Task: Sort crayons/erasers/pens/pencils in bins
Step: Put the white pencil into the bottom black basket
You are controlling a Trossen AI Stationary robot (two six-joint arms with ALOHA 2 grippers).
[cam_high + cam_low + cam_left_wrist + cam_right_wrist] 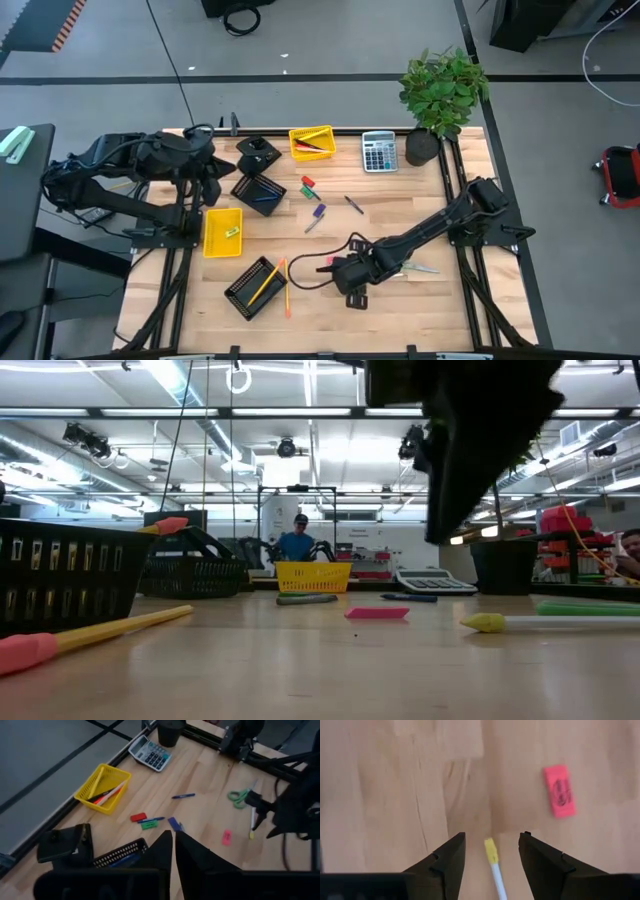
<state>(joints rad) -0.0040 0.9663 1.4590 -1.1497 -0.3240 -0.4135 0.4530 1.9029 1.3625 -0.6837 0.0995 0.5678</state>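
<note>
Between right tool [491, 851] fingers, pencil [493, 860] cut off

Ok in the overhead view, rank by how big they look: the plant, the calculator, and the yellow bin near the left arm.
1. Plant, clearly the largest.
2. Yellow bin near the left arm.
3. Calculator, only slightly smaller than the bin, so that ranking is close.
</note>
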